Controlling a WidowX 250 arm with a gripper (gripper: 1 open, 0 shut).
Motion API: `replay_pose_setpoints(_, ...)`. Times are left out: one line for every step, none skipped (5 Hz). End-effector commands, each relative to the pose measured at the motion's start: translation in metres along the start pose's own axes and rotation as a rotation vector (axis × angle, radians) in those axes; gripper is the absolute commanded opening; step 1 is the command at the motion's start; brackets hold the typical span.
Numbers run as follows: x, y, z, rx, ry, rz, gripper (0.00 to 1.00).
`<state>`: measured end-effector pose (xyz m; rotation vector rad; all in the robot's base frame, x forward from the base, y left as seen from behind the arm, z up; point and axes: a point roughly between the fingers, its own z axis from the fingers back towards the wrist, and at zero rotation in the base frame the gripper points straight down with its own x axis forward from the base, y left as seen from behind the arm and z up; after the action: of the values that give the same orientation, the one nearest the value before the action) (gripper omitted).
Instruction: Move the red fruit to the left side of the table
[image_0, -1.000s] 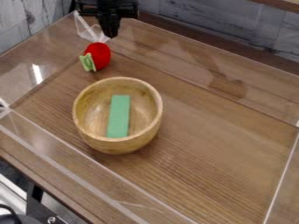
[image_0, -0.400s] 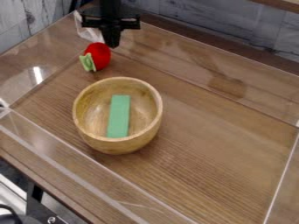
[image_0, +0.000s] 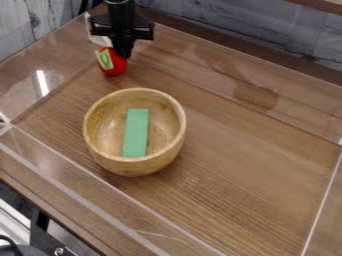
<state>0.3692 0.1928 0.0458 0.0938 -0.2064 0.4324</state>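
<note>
The red fruit (image_0: 112, 67), small and round with a light-green cap on its left, lies on the table (image_0: 247, 150) at the far left. My gripper (image_0: 122, 57) points down right over it, its black fingers pressed together and shut. The fingertips cover the fruit's upper right part. I cannot tell whether they touch it. Nothing is held between them.
A wooden bowl (image_0: 96, 110) with a flat green block (image_0: 136, 132) inside stands in front of the fruit, nearer the camera. Low clear acrylic walls (image_0: 40, 60) border the tabletop, one of them close behind and to the left of the fruit.
The shut gripper has come down and slightly left, from above and behind the fruit to directly over it. The fruit has rolled slightly back, its green cap now higher up.
</note>
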Motion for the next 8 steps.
replay_pose_setpoints(0.014,0.013,0.015,-0.005,-0.046,-0.062,1.00)
replay_pose_setpoints(0.016,0.019,0.013,-0.020,-0.038,-0.128,1.00)
replay_pose_setpoints(0.014,0.024,0.018,-0.022,-0.036,-0.114,1.00)
replay_pose_setpoints(0.011,0.027,0.028,-0.028,-0.041,-0.101,1.00)
replay_pose_setpoints(0.009,0.030,0.038,-0.033,-0.044,-0.089,1.00)
replay_pose_setpoints(0.009,0.029,0.059,-0.041,-0.055,-0.074,1.00)
replay_pose_setpoints(0.009,0.028,0.076,-0.057,-0.049,-0.062,1.00)
replay_pose_setpoints(0.012,0.025,0.074,-0.053,-0.038,-0.059,1.00)
